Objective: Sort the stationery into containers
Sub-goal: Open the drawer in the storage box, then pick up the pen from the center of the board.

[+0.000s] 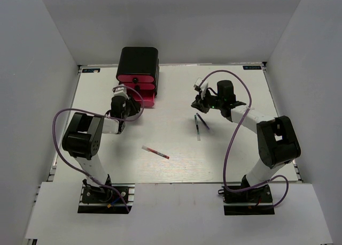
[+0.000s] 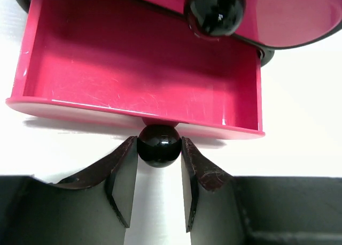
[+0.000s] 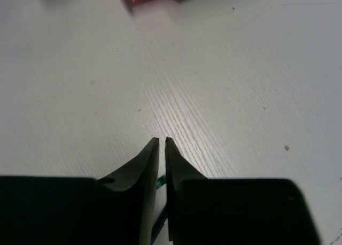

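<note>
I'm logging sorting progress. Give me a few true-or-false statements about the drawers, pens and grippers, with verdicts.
1. The bottom drawer stands pulled out of the cabinet. True.
2. The left gripper has the drawer's knob between its fingers. True.
3. Pens lie in the open drawer. False: the inside that shows is bare.
4. The right gripper holds the red-and-clear pen. False: it lies on the table, apart from both grippers.
5. Dark pens lie on the table near the right arm. True.

Pen (image 3: 158, 182) mostly hidden beneath right hand (image 3: 162, 140); upper drawer (image 2: 299, 15) cropped.
</note>
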{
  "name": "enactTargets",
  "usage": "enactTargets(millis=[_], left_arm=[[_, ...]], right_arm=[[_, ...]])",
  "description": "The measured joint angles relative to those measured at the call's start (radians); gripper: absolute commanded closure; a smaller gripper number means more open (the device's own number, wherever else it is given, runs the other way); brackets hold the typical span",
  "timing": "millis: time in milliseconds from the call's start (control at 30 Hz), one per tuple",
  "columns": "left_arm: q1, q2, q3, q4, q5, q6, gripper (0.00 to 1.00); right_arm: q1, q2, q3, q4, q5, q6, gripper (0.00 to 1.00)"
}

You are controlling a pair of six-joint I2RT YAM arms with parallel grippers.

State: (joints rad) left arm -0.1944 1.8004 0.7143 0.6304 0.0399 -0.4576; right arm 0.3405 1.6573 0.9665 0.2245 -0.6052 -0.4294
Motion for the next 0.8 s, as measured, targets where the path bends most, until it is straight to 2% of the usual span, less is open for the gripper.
enactTargets(millis=[33,100,167,200,233,267,400,500,567,600,633,667,700,733,767,800], left_arm=[[-0.002,-0.010,-0.010,-0.004,0.000,-0.002,0.68],[-0.006,-0.016,-0.013,-0.011,-0.004,-0.002,0.53],[-0.007,-0.017,-0.013,-0.018,-0.004,-0.002,0.49],[-0.007,-0.018,-0.013,-0.023,-0.003,-0.002,0.46],[-0.009,-0.019,-0.013,-0.028,-0.003,-0.002,0.43],[-0.011,-0.023,-0.013,-0.034,-0.003,-0.003,0.35],[-0.016,-0.083,-0.044,-0.051,-0.004,-0.007,0.28],[-0.017,-0.198,-0.127,-0.058,-0.008,-0.011,0.25],[-0.017,-0.303,-0.189,-0.073,-0.014,-0.015,0.25],[-0.017,-0.355,-0.214,-0.088,-0.019,-0.015,0.27],[-0.017,-0.406,-0.236,-0.108,-0.023,-0.021,0.31],[-0.017,-0.467,-0.257,-0.137,-0.029,-0.031,0.40],[-0.013,-0.531,-0.270,-0.177,-0.033,-0.044,0.77],[-0.009,-0.593,-0.275,-0.226,-0.035,-0.069,0.91],[-0.006,-0.644,-0.277,-0.269,-0.042,-0.083,0.99],[-0.004,-0.693,-0.275,-0.316,-0.053,-0.103,0.99]], right_arm=[[0.000,0.000,0.000,-0.003,-0.003,-0.003,0.74],[0.000,0.000,0.000,-0.013,-0.008,-0.013,0.50],[0.000,0.000,0.000,-0.024,-0.016,-0.027,0.29],[0.000,0.000,0.000,-0.030,-0.019,-0.034,0.10],[0.001,0.000,0.000,-0.037,-0.021,-0.040,0.10],[0.001,0.000,0.000,-0.044,-0.023,-0.048,0.10],[0.001,0.000,0.000,-0.069,-0.023,-0.052,0.10],[0.001,0.000,0.000,-0.094,-0.005,-0.053,0.10],[0.001,0.000,0.000,-0.109,0.012,-0.053,0.17],[0.001,0.000,0.000,-0.117,0.024,-0.053,0.29],[0.001,0.000,0.000,-0.122,0.037,-0.054,0.37],[0.001,0.000,0.000,-0.132,0.053,-0.051,0.46],[0.000,0.000,0.001,-0.149,0.067,-0.050,0.63],[0.000,0.000,0.004,-0.164,0.085,-0.047,0.66],[-0.001,0.000,0.006,-0.183,0.103,-0.043,0.69],[-0.002,0.000,0.011,-0.204,0.122,-0.038,0.72]])
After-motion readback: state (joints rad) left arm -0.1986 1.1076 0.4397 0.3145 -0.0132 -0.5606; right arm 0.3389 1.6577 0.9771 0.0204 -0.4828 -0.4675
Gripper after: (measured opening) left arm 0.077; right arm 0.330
